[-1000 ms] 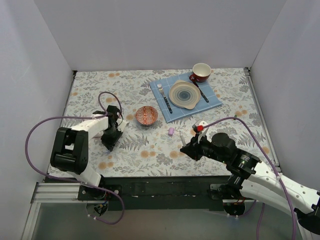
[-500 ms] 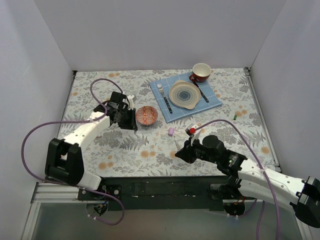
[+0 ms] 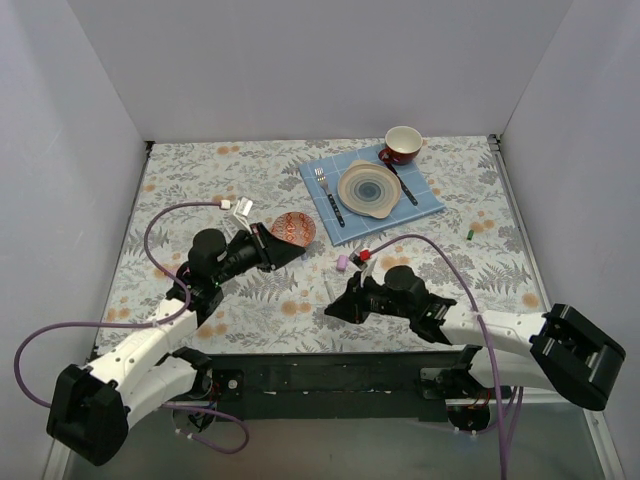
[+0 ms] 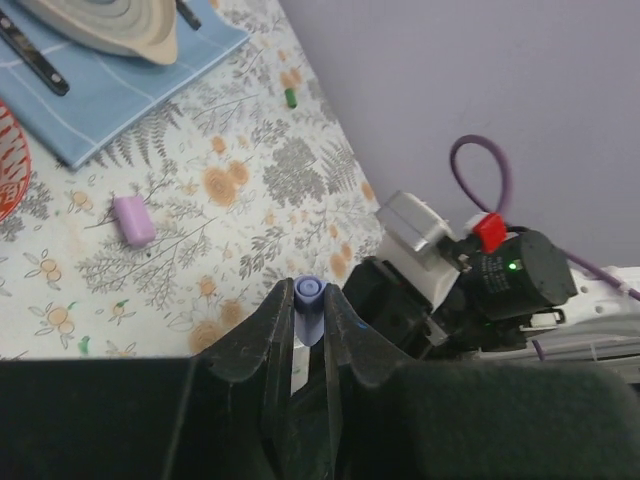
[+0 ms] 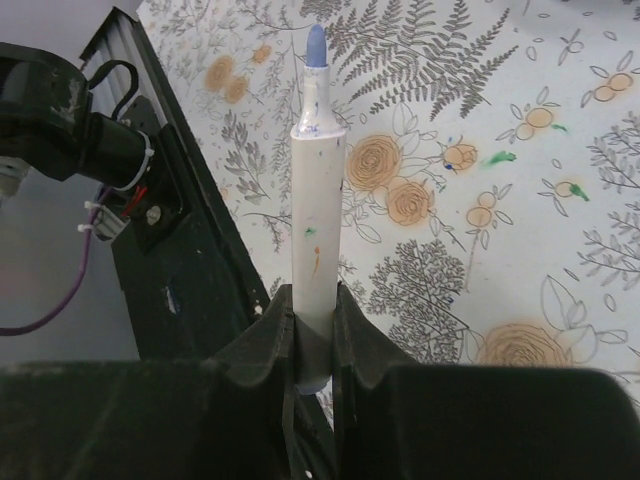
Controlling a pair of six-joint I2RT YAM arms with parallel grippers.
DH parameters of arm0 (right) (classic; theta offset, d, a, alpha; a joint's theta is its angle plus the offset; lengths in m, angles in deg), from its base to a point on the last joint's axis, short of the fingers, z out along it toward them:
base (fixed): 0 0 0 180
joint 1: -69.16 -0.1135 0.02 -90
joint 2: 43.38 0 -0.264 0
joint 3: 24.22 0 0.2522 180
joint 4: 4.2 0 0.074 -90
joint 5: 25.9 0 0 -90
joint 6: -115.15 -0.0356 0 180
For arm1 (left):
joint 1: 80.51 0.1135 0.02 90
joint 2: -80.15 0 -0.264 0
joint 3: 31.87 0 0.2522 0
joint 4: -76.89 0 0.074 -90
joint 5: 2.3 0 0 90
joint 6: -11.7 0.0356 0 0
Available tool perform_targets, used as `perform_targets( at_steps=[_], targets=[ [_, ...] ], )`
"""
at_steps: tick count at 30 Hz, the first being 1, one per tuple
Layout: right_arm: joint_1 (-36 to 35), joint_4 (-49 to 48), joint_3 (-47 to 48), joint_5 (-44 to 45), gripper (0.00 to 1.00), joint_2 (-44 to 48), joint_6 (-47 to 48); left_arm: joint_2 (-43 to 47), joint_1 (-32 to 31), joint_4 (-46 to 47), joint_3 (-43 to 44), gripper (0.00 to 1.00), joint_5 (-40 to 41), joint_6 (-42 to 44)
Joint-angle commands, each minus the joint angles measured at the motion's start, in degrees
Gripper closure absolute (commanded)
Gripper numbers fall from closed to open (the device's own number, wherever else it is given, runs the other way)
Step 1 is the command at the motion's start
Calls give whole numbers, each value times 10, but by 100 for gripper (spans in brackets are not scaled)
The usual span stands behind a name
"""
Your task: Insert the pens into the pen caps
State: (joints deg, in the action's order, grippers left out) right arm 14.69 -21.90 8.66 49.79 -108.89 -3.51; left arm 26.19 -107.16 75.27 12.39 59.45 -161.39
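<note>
Right wrist: right hand (image 5: 312, 318) pinches smooth white pen (image 5: 317, 200), seemingly ink-flecked.

Left gripper (image 3: 290, 252), clamping a blue-topped piece (image 4: 308, 293): swung in from table's left, now beside red bowl (image 3: 293, 227) | right gripper (image 3: 333, 310), gripping blue-tipped pen (image 5: 318, 200): slid left toward front centre | the 2 now closer.

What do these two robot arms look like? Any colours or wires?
Both the left arm and right arm have white links between chunky black joints, ending in black wedge-shaped jaws. A looping purple cable trails along each, and a small red tag sits near the right wrist.
</note>
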Motion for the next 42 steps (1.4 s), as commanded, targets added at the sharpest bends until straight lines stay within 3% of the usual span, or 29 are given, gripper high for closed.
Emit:
perform_targets(
  at_steps=[1,6,42],
  targets=[
    [-10,-110,40,-31,99,-39,-36,44,-2,143,-48,100,-10,-63],
    [-28,-131,57,-31,99,-61,-47,72,-2,188,-87,100,-4,-67],
    [-49,-123,89,-22,99,-65,-41,90,-2,194,-137,100,-28,-35]
  ],
)
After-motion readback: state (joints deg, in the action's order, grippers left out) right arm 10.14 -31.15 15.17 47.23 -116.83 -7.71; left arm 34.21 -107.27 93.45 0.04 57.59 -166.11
